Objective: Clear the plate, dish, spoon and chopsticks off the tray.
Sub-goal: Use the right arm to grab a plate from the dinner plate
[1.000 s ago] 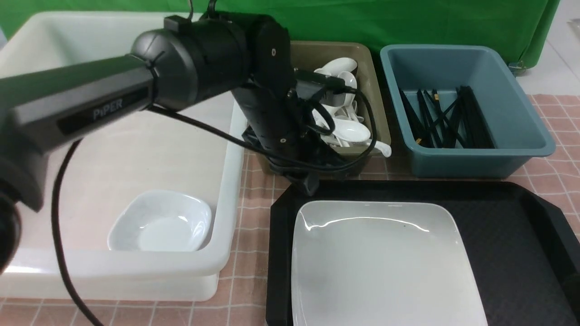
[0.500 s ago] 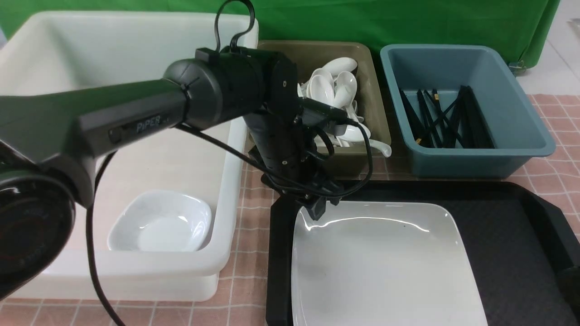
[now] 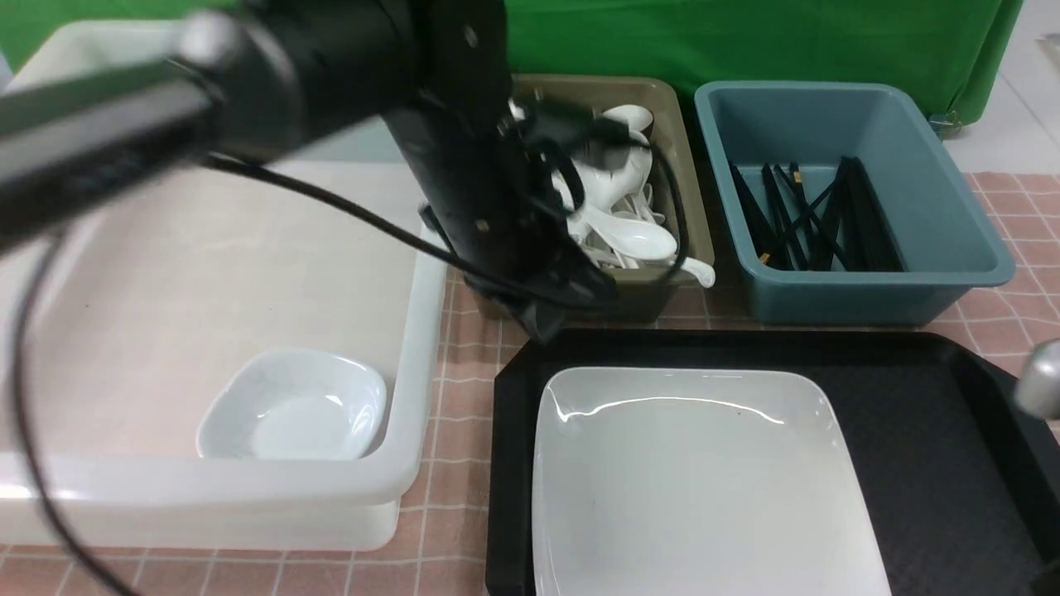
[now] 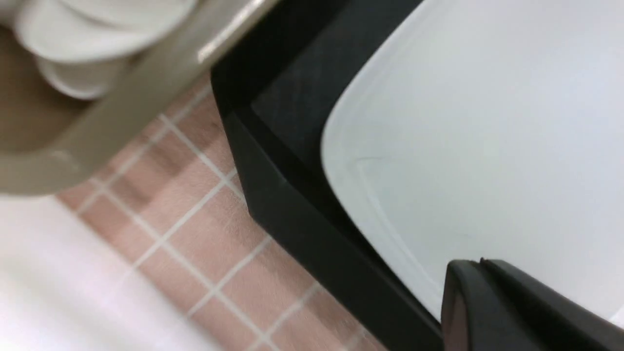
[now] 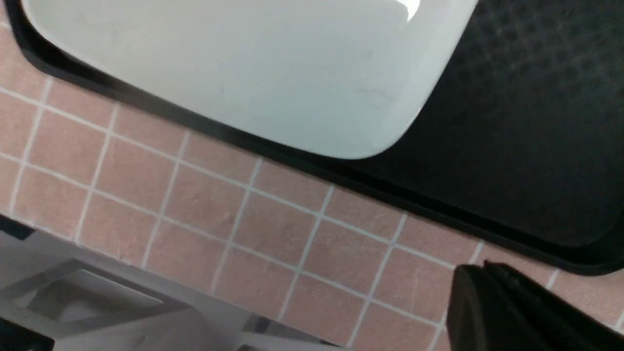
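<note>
The large white plate [image 3: 696, 488] lies on the left part of the black tray [image 3: 911, 430]. My left gripper [image 3: 542, 324] is shut and empty, a little above the tray's far left corner, clear of the plate. In the left wrist view its shut tips [image 4: 480, 265] hang over the plate [image 4: 487, 146] and tray [image 4: 292, 97]. My right gripper [image 5: 482, 268] is shut and empty over the tablecloth beside the tray's rim [image 5: 526, 122], near a corner of the plate [image 5: 253, 58]. The small dish [image 3: 294, 406] sits in the white tub. White spoons [image 3: 629, 236] lie in the brown bin, black chopsticks [image 3: 816, 219] in the blue bin.
The white tub [image 3: 414, 348] stands left of the tray, the brown bin [image 3: 687, 190] and blue bin [image 3: 936, 190] behind it. A blurred grey part of the right arm [image 3: 1039, 385] shows at the right edge. A pink checked cloth [image 3: 460, 397] covers the table.
My left arm dipped to the plate's far left corner, then rose back and is blurred with motion. A grey part of the right arm has come in at the right edge.
</note>
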